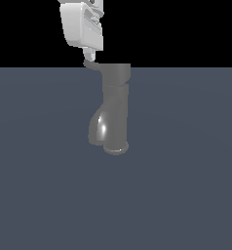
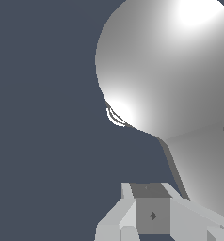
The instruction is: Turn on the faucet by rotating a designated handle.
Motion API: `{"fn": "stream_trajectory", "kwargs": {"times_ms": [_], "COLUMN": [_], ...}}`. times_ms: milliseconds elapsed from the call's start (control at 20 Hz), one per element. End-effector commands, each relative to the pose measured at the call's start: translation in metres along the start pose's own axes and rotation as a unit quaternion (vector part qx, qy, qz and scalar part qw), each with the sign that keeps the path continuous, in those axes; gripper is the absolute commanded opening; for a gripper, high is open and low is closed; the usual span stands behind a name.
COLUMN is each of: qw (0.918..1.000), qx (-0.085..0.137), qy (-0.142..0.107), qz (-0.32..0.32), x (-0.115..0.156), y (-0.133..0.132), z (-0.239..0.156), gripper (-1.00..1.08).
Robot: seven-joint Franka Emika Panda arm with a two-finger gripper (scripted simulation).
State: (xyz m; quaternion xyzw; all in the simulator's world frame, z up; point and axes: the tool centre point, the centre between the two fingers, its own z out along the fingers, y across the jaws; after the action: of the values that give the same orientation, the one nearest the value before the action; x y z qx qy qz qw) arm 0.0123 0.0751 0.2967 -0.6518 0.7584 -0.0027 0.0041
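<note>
Grey faucet (image 1: 115,114) upright mid-floor, handle (image 1: 92,65) jutting toward the exterior view's left. White gripper (image 1: 90,54) directly above its tip (seemingly touching); finger spread impossible to tell.

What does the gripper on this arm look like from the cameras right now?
The gripper has a boxy, glossy white body with rounded edges and darker grey recesses on its face. In the wrist view its fingers are blocky, light grey, one face carrying a small dark diamond mark. No cables or lettering show.
</note>
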Motion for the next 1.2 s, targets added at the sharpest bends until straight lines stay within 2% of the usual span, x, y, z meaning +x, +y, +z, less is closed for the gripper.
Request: {"fn": "stream_trajectory", "kwargs": {"times_ms": [0, 150, 200, 1150], "qw": [1.0, 1.0, 1.0, 1.0], "qx": [-0.005, -0.005, -0.001, -0.004], "qy": [0.001, 0.001, 0.001, 0.001], "qz": [-0.004, -0.004, -0.002, -0.003], "x": [-0.006, -0.008, -0.006, 0.021], "y": [0.014, 0.021, 0.014, 0.072], "z": [0.0, 0.0, 0.0, -0.001], "gripper": [-1.0, -1.0, -1.0, -1.0]}}
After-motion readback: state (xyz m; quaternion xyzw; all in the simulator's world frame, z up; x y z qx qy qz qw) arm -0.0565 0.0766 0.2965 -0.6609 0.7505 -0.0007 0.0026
